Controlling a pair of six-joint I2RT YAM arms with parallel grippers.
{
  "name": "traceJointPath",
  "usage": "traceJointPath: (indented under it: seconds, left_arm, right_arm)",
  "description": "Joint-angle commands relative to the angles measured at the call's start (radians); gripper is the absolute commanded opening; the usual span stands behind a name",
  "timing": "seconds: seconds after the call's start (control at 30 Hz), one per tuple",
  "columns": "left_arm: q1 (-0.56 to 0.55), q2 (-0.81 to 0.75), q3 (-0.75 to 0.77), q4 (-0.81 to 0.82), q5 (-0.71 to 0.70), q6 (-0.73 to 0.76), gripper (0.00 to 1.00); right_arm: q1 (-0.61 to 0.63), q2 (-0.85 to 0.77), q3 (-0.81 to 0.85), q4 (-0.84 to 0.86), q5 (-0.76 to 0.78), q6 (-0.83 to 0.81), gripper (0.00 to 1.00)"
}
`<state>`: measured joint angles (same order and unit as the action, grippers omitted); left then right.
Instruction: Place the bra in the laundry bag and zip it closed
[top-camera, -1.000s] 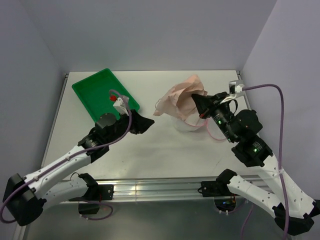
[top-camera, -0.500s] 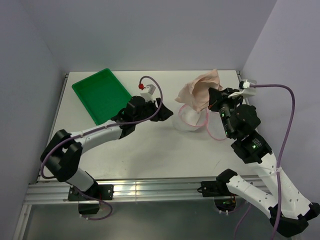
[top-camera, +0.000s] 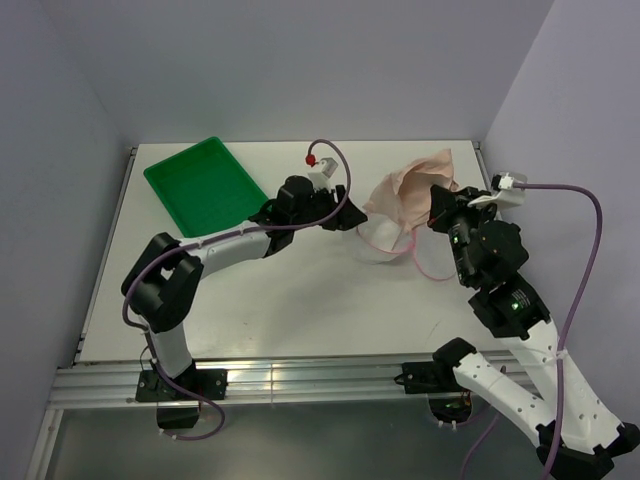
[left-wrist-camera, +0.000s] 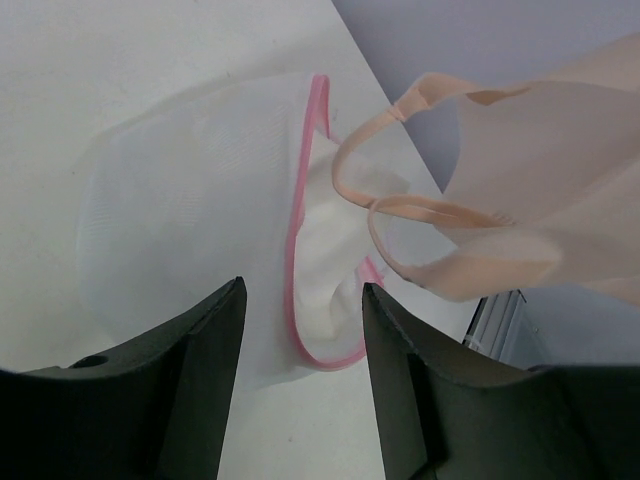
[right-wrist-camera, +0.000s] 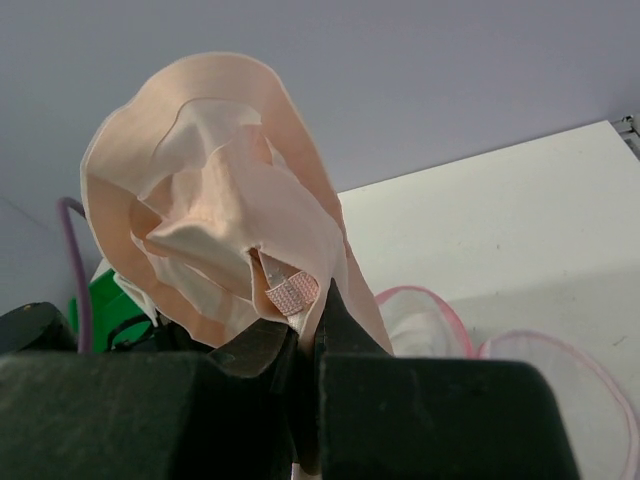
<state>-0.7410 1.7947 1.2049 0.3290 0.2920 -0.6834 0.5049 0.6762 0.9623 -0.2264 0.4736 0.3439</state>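
Right gripper (right-wrist-camera: 305, 305): we see its jaws pinched tight on the bra (top-camera: 415, 183), clamping a fold of peach fabric and holding it up off the table (top-camera: 300, 290).
Bra: it hangs in the air from that grip, above the far side of the laundry bag (left-wrist-camera: 190, 200); we see two thin straps looping down toward the bag's pink rim.
Laundry bag: it lies open on the table, right of centre, white mesh with pink edging.
Left gripper (left-wrist-camera: 303, 295): we see its fingers spread apart and holding nothing, hovering at the bag's left side, over the pink edge.
Green tray (top-camera: 200, 185): at the far left of the table, well apart from the bag.
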Motion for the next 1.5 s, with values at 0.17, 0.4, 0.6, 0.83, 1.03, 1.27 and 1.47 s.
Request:
traceJointPath:
  seconds: [0.17, 0.4, 0.6, 0.83, 1.03, 1.27, 1.47]
  left_arm:
    - [-0.001, 0.064, 0.076, 0.039, 0.088, 0.022, 0.5]
    - [-0.001, 0.089, 0.097, 0.036, 0.072, 0.024, 0.15]
    - [0.0, 0.057, 0.056, 0.054, 0.024, 0.009, 0.0]
    - [0.0, 0.034, -0.007, 0.13, -0.019, -0.042, 0.0]
    - [0.0, 0.002, -0.056, 0.183, -0.047, -0.064, 0.0]
    - [0.0, -0.012, -0.073, 0.216, -0.057, -0.073, 0.0]
    - [0.0, -0.032, -0.079, 0.245, -0.068, -0.076, 0.0]
  right_arm:
    - [-0.008, -0.04, -0.046, -0.017, 0.043, 0.026, 0.0]
    - [-0.009, -0.007, -0.077, -0.016, 0.048, 0.03, 0.0]
    - [-0.022, 0.049, -0.126, 0.024, 0.016, 0.052, 0.0]
    - [-0.052, 0.155, -0.201, 0.146, -0.032, 0.079, 0.0]
    - [-0.065, 0.255, -0.278, 0.262, -0.072, 0.11, 0.0]
    - [-0.065, 0.338, -0.33, 0.24, -0.176, 0.129, 0.0]
    - [-0.065, 0.384, -0.361, 0.202, -0.233, 0.135, 0.0]
